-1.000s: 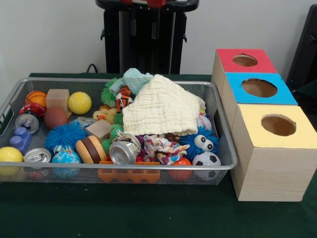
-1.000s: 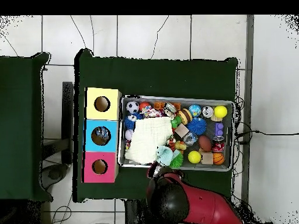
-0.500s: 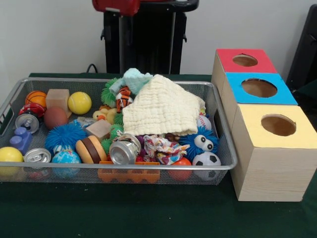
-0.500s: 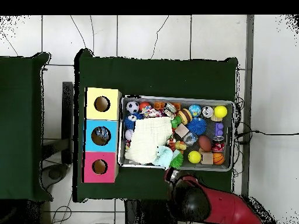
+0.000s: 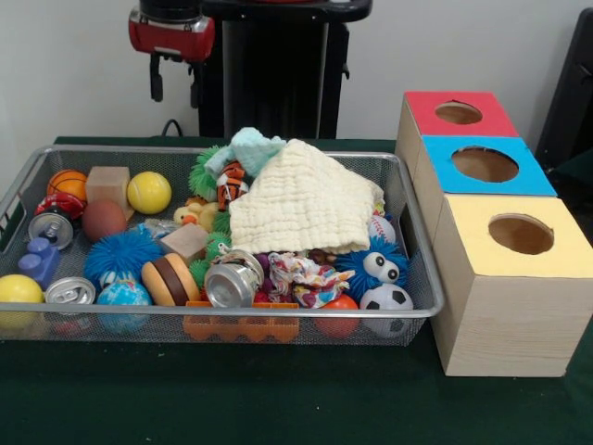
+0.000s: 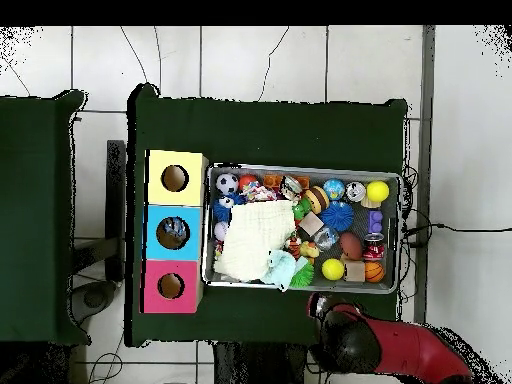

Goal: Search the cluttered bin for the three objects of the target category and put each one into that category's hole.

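A wire bin (image 5: pixel 278 313) holds a heap of toys. A cream cloth (image 5: pixel 301 199) covers its middle right. Around it lie a yellow ball (image 5: pixel 148 192), a small basketball (image 5: pixel 68 183), a soccer ball (image 5: pixel 386 301), a brown football (image 5: pixel 104 220) and silver cans (image 5: pixel 229 283). To the right stand three boxes with holes on top: red (image 5: pixel 422 107), blue (image 5: pixel 440 158) and yellow (image 5: pixel 473 241). My gripper (image 5: pixel 176 85) hangs open and holds nothing, high above the bin's far left rim. In the overhead view the arm (image 6: pixel 400 345) lies just outside the bin (image 6: pixel 300 168).
Also in the bin are a wooden block (image 5: pixel 108 184), a burger toy (image 5: pixel 165 278), a blue fuzzy toy with eyes (image 5: pixel 375 264), a spiky blue ball (image 5: pixel 120 252) and a purple brick (image 5: pixel 37 260). Green cloth (image 5: pixel 278 399) covers the table.
The arm has swung sideways along the bin's edge, leftward in the front view. Its gripper has come down into sight. Nothing in the bin has moved.
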Robot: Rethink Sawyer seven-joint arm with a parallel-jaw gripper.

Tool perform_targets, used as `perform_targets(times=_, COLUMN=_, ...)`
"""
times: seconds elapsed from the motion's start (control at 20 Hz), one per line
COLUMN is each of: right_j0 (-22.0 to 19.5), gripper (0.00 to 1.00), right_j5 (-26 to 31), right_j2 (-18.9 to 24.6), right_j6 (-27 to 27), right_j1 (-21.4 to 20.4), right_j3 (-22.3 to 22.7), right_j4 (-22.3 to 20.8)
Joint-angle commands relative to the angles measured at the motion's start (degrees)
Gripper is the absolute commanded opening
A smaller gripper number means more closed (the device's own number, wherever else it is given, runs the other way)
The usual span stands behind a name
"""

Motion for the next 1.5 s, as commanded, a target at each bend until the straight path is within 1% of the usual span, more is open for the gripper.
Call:
perform_targets(times=0.05, right_j0=-0.7, gripper=1.0, right_j5=-3.57, right_j2=6.16, right_j6=-6.15, right_j1=5.22, right_j3=-9.12, right_j4=-7.3)
perform_targets(times=0.3, right_j0=0.46, gripper=1.0, right_j5=-4.98, right_j2=5.08, right_j6=-2.7, right_j1=6.84, right_j3=-9.93, right_j4=-9.22)
perform_targets(times=0.4, right_j0=0.92, gripper=1.0, right_j5=-6.32, right_j2=4.36, right_j6=-1.48, right_j1=8.12, right_j3=-10.42, right_j4=-10.16)
perform_targets(times=0.55, right_j0=2.5, gripper=1.0, right_j5=-9.3, right_j2=1.97, right_j6=1.1, right_j1=10.31, right_j3=-11.59, right_j4=-11.93)
perform_targets(times=0.75, right_j0=3.71, gripper=1.0, right_j5=-12.11, right_j2=-0.17, right_j6=3.05, right_j1=13.07, right_j3=-13.15, right_j4=-12.85)
perform_targets(times=1.1, right_j0=6.99, gripper=1.0, right_j5=-18.0, right_j2=-5.27, right_j6=5.59, right_j1=17.71, right_j3=-15.58, right_j4=-12.82)
perform_targets(times=1.3, right_j0=9.66, gripper=1.0, right_j5=-22.07, right_j2=-8.92, right_j6=6.63, right_j1=20.42, right_j3=-16.93, right_j4=-11.51)
perform_targets(times=1.5, right_j0=8.4, gripper=1.0, right_j5=-22.86, right_j2=-8.15, right_j6=5.19, right_j1=22.04, right_j3=-17.79, right_j4=-10.91)
